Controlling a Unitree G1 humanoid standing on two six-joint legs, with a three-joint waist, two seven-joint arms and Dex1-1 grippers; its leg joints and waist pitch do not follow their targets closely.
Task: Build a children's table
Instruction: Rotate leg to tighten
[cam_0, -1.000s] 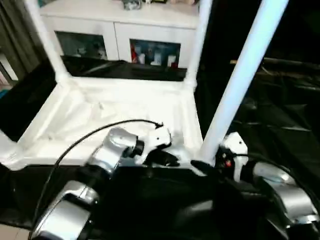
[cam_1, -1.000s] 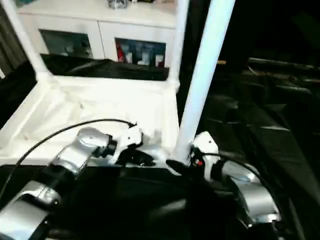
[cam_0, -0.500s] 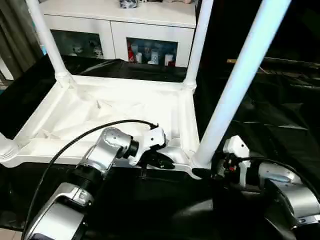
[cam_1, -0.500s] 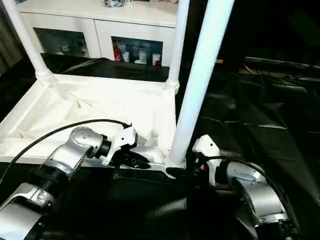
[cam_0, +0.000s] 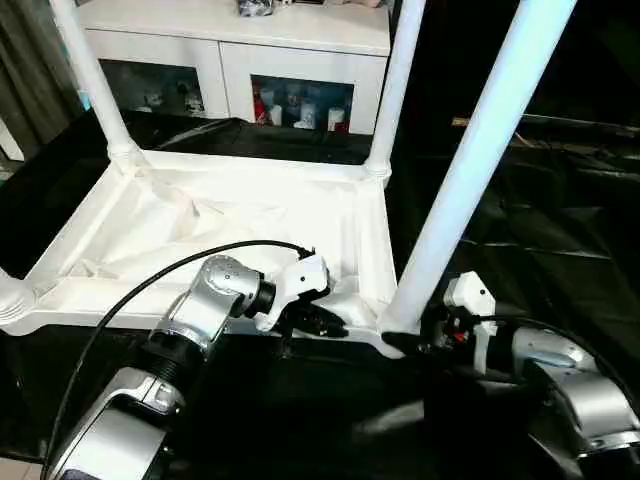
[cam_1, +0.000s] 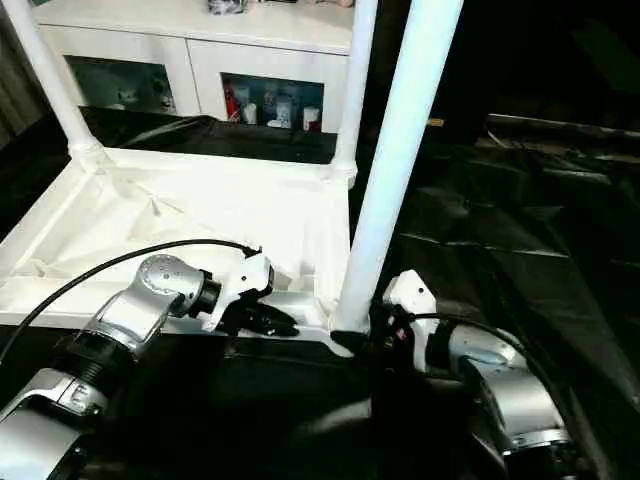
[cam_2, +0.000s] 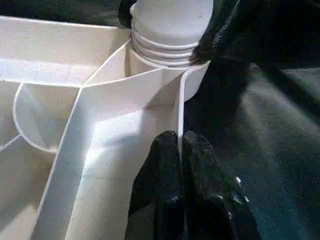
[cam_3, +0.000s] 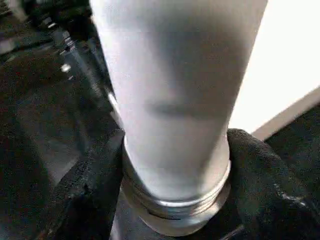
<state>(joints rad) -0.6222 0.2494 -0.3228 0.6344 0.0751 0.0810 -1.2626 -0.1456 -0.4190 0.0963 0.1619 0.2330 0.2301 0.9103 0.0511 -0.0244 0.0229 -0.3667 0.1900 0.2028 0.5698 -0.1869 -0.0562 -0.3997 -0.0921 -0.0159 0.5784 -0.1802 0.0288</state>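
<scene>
While tabletop (cam_0: 210, 225) lies upside down on black worktop (cam_0: 560, 230), four legs stand socketed. Left gripper (cam_0: 318, 322) jaws clenched on near rim; right gripper (cam_1: 372, 330) jaws around near-right leg (cam_0: 470, 170) base, grip uncertain. Flip remains.

The white table (cam_0: 225, 225) lies upside down on the black cloth (cam_0: 560, 230), ribbed underside up, in front of the cabinet (cam_0: 240, 45), with legs (cam_0: 470, 175) standing upright in its round corner sockets.
</scene>
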